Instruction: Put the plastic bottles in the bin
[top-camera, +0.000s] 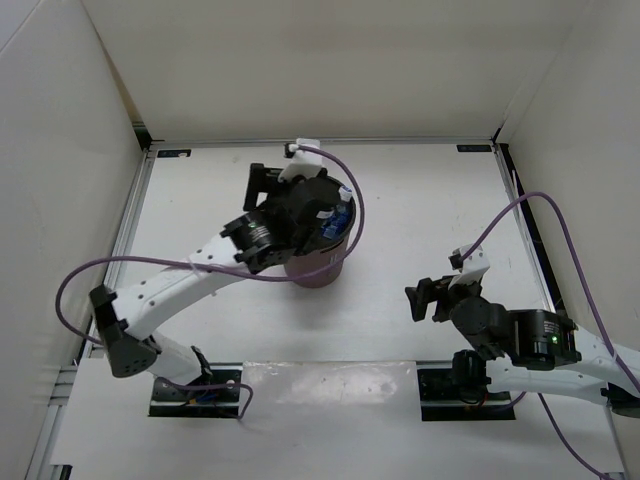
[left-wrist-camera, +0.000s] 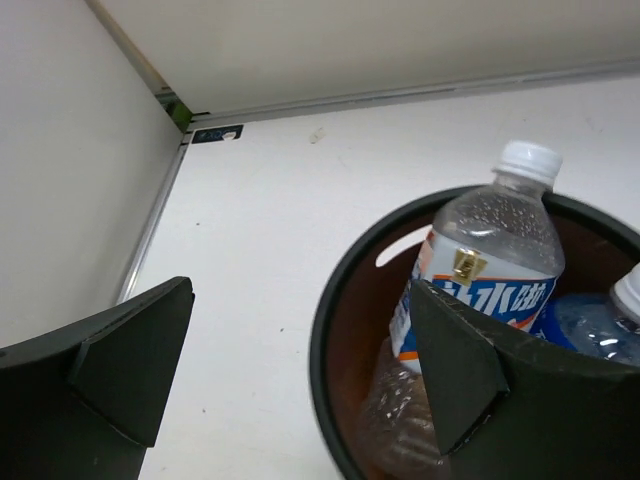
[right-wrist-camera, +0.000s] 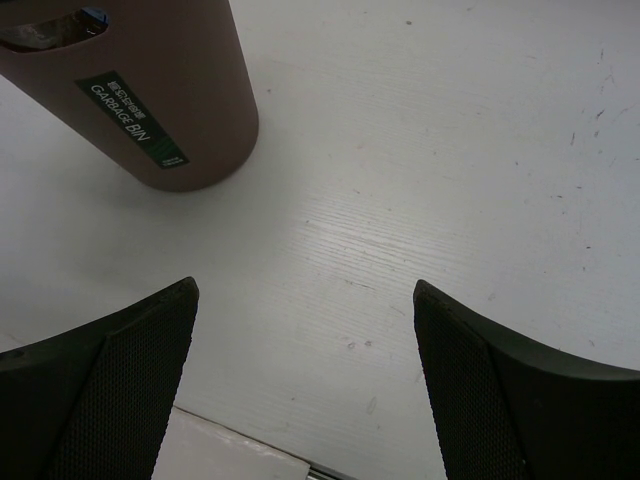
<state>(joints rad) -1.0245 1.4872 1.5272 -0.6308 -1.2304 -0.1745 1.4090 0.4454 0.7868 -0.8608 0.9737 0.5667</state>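
The dark brown bin (top-camera: 318, 268) stands mid-table. It also shows in the left wrist view (left-wrist-camera: 328, 340) and in the right wrist view (right-wrist-camera: 190, 90), where it has a green label. Inside it, a clear bottle with a blue label and white cap (left-wrist-camera: 492, 250) stands upright. A second white-capped bottle (left-wrist-camera: 605, 325) is beside it. The orange bottle is not visible. My left gripper (top-camera: 250, 208) (left-wrist-camera: 300, 300) is open and empty over the bin's left rim. My right gripper (top-camera: 438, 285) (right-wrist-camera: 305, 290) is open and empty above bare table, right of the bin.
White walls enclose the table (top-camera: 420, 200) at the back and on both sides. A metal rail (left-wrist-camera: 150, 230) runs along the left edge. Purple cables (top-camera: 355, 200) loop from both arms. A white strip (right-wrist-camera: 230, 455) lies at the near edge.
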